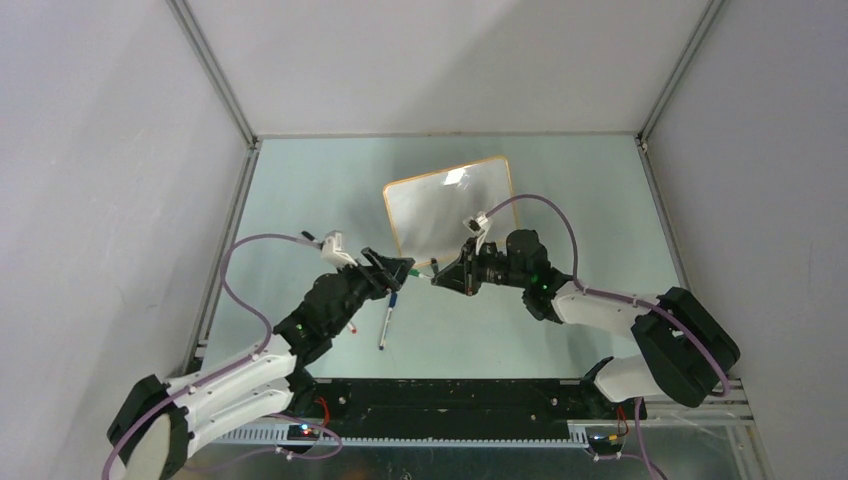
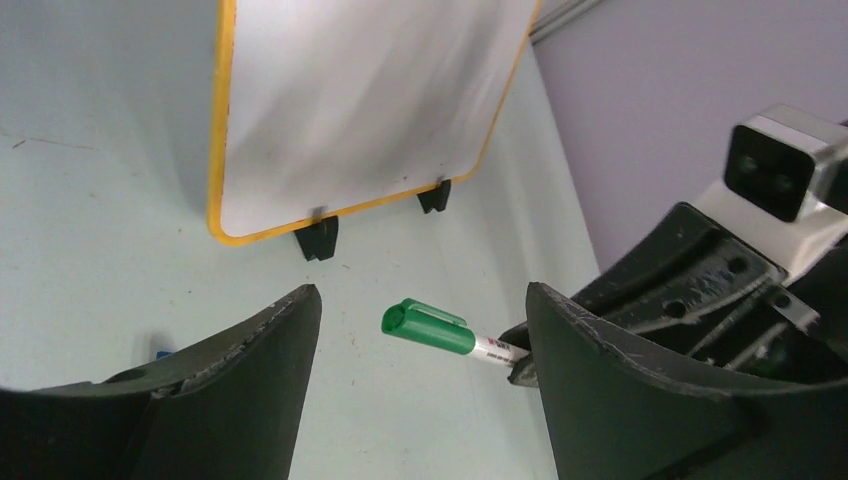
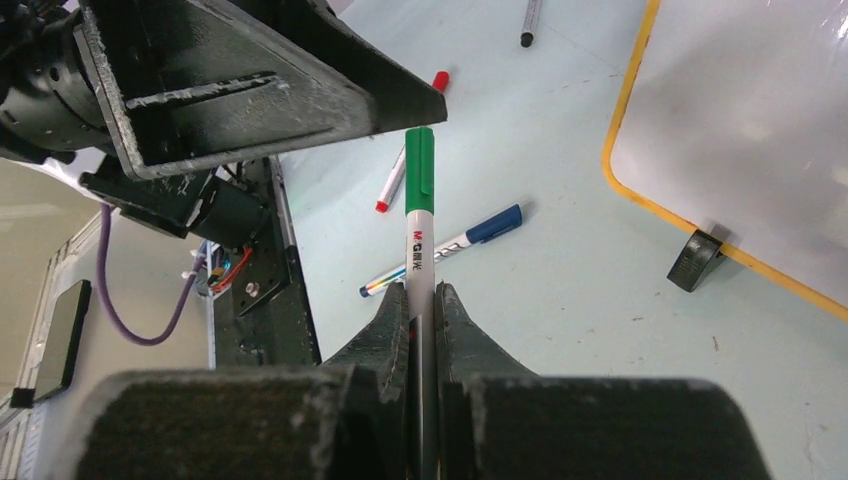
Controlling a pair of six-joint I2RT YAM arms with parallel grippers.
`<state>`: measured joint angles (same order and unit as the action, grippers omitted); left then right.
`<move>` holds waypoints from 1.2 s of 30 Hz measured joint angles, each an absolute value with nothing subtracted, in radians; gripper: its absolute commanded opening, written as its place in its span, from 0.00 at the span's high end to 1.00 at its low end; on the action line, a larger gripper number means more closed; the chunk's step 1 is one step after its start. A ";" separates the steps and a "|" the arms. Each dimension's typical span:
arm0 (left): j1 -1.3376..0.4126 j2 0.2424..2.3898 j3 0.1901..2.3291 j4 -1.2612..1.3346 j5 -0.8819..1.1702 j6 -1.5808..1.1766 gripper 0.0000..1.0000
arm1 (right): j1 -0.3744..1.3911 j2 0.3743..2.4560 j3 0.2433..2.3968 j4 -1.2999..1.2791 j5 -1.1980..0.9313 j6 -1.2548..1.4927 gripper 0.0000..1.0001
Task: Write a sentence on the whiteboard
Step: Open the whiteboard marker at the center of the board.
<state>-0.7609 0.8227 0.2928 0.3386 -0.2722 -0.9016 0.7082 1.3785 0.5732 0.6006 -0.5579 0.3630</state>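
The whiteboard stands tilted on two black clip feet, with an orange frame. Its face is blank white; the sentence is not in view. My right gripper is shut on the white barrel of a green marker, whose capped end points toward the left arm. My left gripper is open, its fingers standing either side of the green cap without touching it. Both grippers meet just in front of the board's lower left corner.
A blue-capped marker and a red-capped marker lie on the pale green table under the left arm. Another dark pen lies farther off. Grey enclosure walls ring the table.
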 measured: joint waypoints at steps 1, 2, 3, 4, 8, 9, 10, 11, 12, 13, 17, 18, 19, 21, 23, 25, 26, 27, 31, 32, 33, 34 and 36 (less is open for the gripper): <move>-0.751 0.805 0.278 0.355 -0.251 -0.896 0.19 | 0.698 1.378 0.573 0.602 -0.575 0.364 1.00; -0.738 0.791 0.265 0.371 -0.230 -0.891 0.19 | 0.687 1.378 0.573 0.603 -0.598 0.365 1.00; -0.720 0.777 0.250 0.390 -0.202 -0.888 0.20 | 0.675 1.378 0.574 0.604 -0.619 0.366 1.00; -0.699 0.767 0.237 0.411 -0.172 -0.888 0.22 | 0.664 1.378 0.575 0.604 -0.642 0.366 1.00; -0.608 0.770 0.186 0.530 -0.019 -0.892 0.26 | 0.645 1.354 0.575 0.604 -0.718 0.371 1.00; -0.590 0.785 0.177 0.570 0.025 -0.893 0.26 | 0.645 1.346 0.575 0.605 -0.737 0.374 1.00; -0.578 0.802 0.173 0.601 0.064 -0.897 0.26 | 0.644 1.335 0.575 0.611 -0.762 0.380 1.00; -0.570 0.826 0.173 0.637 0.107 -0.899 0.27 | 0.644 1.325 0.575 0.618 -0.786 0.386 1.00; -0.566 0.851 0.173 0.678 0.150 -0.900 0.27 | 0.643 1.315 0.577 0.621 -0.808 0.390 1.00; -0.564 0.876 0.173 0.715 0.191 -0.903 0.28 | 0.643 1.309 0.579 0.622 -0.823 0.392 1.00; -0.564 0.955 0.173 0.852 0.330 -0.924 0.33 | 0.631 1.287 0.586 0.622 -0.864 0.393 1.00; -0.564 0.965 0.173 0.875 0.353 -0.927 0.33 | 0.628 1.286 0.586 0.622 -0.868 0.393 1.00; -0.564 0.970 0.173 0.891 0.372 -0.928 0.33 | 0.625 1.286 0.586 0.621 -0.871 0.393 1.00; -0.562 0.975 0.173 0.924 0.400 -0.936 0.35 | 0.620 1.286 0.586 0.617 -0.873 0.394 1.00; -0.562 0.974 0.173 0.952 0.421 -0.942 0.45 | 0.614 1.286 0.586 0.617 -0.873 0.397 1.00; -0.562 0.972 0.173 0.967 0.430 -0.943 0.58 | 0.612 1.286 0.586 0.616 -0.873 0.400 1.00; -0.562 0.972 0.173 0.970 0.433 -0.948 0.68 | 0.611 1.286 0.586 0.615 -0.873 0.400 1.00; -0.562 0.971 0.173 0.972 0.436 -0.947 0.72 | 0.611 1.286 0.586 0.615 -0.874 0.401 1.00; -0.557 0.976 0.173 0.976 0.440 -0.953 0.92 | 0.606 1.281 0.589 0.617 -0.888 0.406 1.00; -0.557 0.977 0.173 0.986 0.444 -0.960 0.96 | 0.604 1.281 0.589 0.618 -0.890 0.405 1.00; -0.557 0.978 0.173 0.996 0.449 -0.967 0.98 | 0.604 1.281 0.589 0.618 -0.896 0.404 1.00; -0.557 0.980 0.173 1.003 0.451 -0.971 1.00 | 0.604 1.280 0.589 0.618 -0.899 0.403 1.00; -0.557 0.984 0.173 1.010 0.453 -0.977 1.00 | 0.604 1.279 0.589 0.619 -0.900 0.403 0.96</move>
<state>-0.5568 0.9840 0.1730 1.0103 0.4534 -0.9771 0.6037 1.2785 0.5892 0.6186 -0.9005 0.4034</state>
